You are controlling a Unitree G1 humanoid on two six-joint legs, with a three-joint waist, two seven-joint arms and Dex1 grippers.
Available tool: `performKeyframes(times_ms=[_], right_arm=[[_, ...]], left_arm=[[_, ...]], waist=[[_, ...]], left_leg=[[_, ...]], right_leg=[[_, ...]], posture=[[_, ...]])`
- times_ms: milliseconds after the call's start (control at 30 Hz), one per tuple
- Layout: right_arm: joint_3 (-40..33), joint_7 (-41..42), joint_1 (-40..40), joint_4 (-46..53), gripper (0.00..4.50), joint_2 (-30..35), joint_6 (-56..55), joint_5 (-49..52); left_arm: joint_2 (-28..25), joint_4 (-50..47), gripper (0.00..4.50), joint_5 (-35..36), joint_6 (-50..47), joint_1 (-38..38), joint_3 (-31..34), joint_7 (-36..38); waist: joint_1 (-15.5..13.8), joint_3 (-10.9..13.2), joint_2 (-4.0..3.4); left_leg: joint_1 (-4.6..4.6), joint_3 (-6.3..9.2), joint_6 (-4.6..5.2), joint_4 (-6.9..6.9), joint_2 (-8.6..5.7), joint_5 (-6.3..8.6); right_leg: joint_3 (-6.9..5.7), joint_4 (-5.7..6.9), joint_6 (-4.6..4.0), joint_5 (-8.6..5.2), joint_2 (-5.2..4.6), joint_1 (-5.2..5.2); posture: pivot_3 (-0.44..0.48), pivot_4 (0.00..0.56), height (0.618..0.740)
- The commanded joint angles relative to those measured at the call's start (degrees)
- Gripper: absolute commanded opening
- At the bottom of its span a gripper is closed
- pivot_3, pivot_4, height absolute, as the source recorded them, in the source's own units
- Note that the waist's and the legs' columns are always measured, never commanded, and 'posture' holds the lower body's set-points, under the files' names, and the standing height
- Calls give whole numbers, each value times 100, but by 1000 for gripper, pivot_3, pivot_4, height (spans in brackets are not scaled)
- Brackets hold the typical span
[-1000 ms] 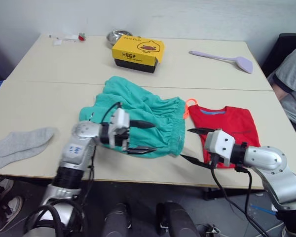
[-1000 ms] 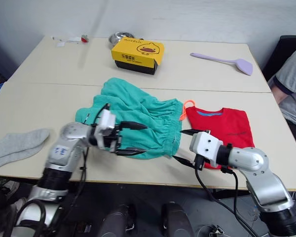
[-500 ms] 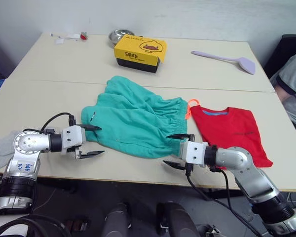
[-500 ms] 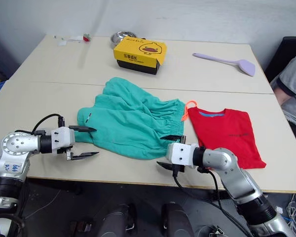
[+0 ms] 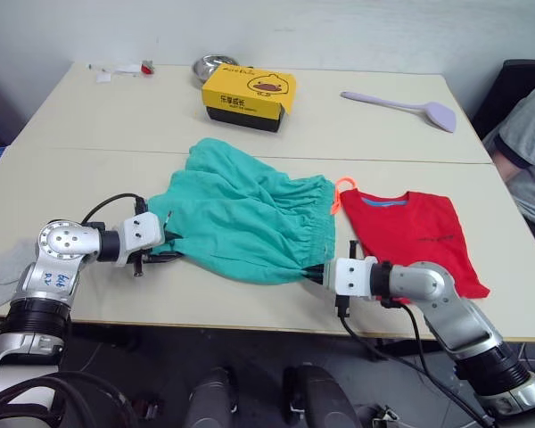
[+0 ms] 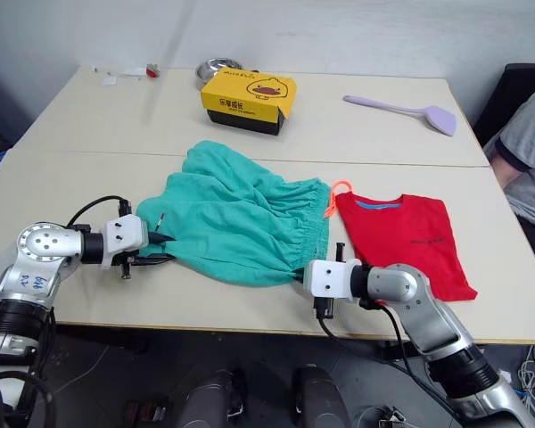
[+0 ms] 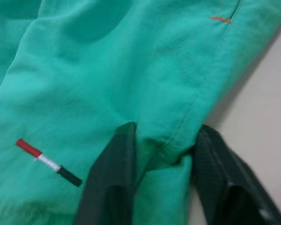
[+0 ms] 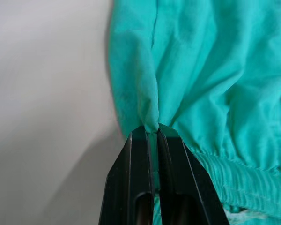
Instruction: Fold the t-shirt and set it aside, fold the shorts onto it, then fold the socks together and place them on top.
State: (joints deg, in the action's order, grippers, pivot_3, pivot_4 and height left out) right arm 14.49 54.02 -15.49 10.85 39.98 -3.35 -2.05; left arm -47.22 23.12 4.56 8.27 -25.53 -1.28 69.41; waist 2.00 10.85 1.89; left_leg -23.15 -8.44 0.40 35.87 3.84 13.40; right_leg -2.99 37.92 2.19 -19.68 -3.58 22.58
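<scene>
**Left eye view: shorts pinched at both ends, shirt already folded**

Left eye view first: the shorts (image 5: 245,223) are spread flat across the middle of the table (image 5: 89,125), waistband end toward the right, with the neon-orange drawstring (image 5: 341,191) looped out just beside the collar of the t-shirt (image 5: 415,236). The t-shirt is laid folded on the table to the right of the shorts, touching or nearly touching them at the waistband.

The near-left hem of the shorts is gripped by the left gripper (image 5: 163,247); in the left wrist view a bunch of teal cloth is seen caught between the two black fingers (image 7: 114,187), next to a small red, white and black tag (image 7: 48,161). The near-right corner by the waistband is clamped by the right gripper (image 5: 318,273), and in the right wrist view its fingers (image 8: 138,187) are pressed tight together on a thin pleat of the fabric.

One of the socks (image 5: 4,267) is partly seen at the table's left edge, behind the left arm and well apart from the shorts.

Further back, a yellow box (image 5: 249,97) with a duck printed on it is parked, with a metal bowl (image 5: 209,65) just behind it and a lilac spatula (image 5: 401,106) off to the right. A person's grey sleeve (image 5: 526,134) is visible at the right edge.
</scene>
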Motion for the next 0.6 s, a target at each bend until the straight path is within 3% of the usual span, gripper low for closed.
performKeyframes(times_ms=[33, 67, 233, 433, 600], right_arm=[[-344, 265, 166, -39, 0, 377, -324, 215], [-383, 316, 216, -73, 0, 457, -386, 246], [-765, 541, 777, -260, 0, 890, -894, 507], [-1007, 945, 1760, -227, 0, 1172, -1543, 1054], [-1025, 1554, 2236, 117, 0, 1410, -1343, 1878]], left_arm=[[-275, -1194, 259, 924, -816, 739, 198, 701], [-338, -1549, 18, 1178, -1080, 943, 272, 808], [-525, -3399, 18, 1967, -2040, 2358, 753, 617], [-606, -4062, 18, 2051, -2159, 3731, 1322, 397], [-994, -4639, 18, 2485, -2999, 4753, 1683, 600]], waist=[[12, 0, 0], [16, 1, -1], [-5, 4, -1], [-28, 5, 0], [-18, 7, 1]], left_leg=[[-2, -1, -1, -2, 0, 4], [-2, -1, -2, -4, 0, 5], [-4, 3, -11, -6, 1, 11], [11, 9, -10, -6, 0, 11], [9, 8, -31, -8, 2, 26]], right_leg=[[1, -5, 2, -3, 0, 1], [2, -6, 5, -5, -1, 0], [1, -7, 3, -20, 0, 1], [1, -6, 0, -23, 3, -10], [3, -18, -4, -25, 2, -11]], posture=[[0, 150, 740], [0, 150, 740], [0, 150, 740], [0, 150, 740], [0, 150, 740]])
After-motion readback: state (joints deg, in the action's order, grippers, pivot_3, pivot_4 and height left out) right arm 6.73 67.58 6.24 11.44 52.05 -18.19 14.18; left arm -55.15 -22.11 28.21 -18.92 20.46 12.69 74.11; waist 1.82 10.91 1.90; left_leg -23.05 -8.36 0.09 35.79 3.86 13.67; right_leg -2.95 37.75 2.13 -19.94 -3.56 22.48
